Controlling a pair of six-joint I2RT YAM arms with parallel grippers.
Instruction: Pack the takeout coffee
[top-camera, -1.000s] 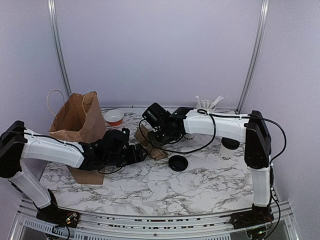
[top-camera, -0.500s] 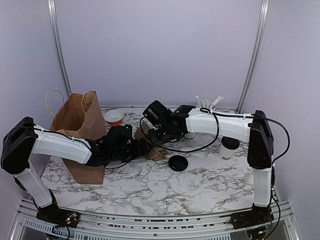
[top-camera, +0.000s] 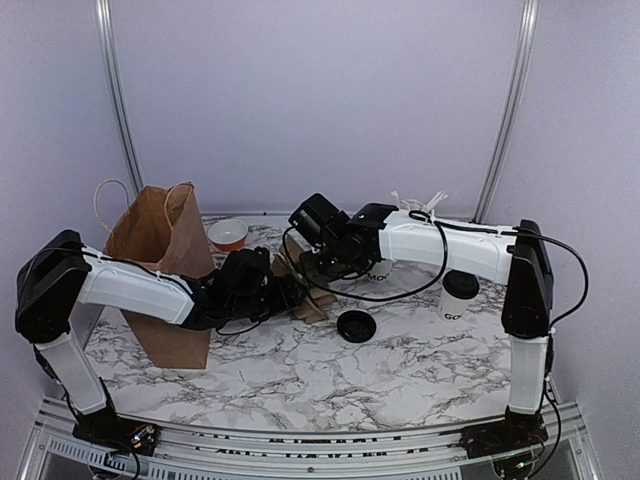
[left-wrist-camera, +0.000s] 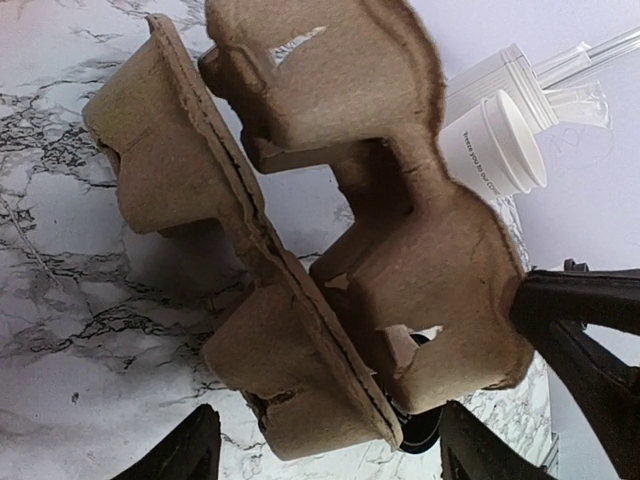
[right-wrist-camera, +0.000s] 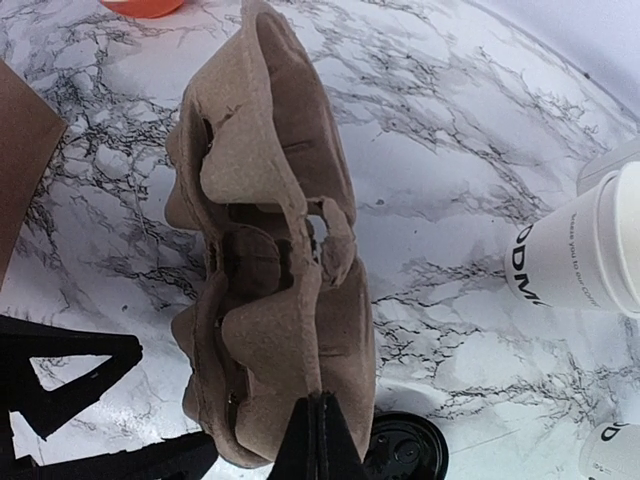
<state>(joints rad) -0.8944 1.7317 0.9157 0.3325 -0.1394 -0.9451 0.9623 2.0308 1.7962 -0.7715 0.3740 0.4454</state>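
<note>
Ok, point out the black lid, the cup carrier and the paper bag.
black lid (top-camera: 356, 326): top external view, its centre.
pulp cup carrier (left-wrist-camera: 330, 90): left wrist view, upper panel.
brown paper bag (top-camera: 150, 235): top external view, front face.

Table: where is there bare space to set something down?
Bare marble runs along the near edge of the table, in front of the paper bag and the black lid. Crowded: the middle, around the cup carrier, and the back right with the paper cups.
</note>
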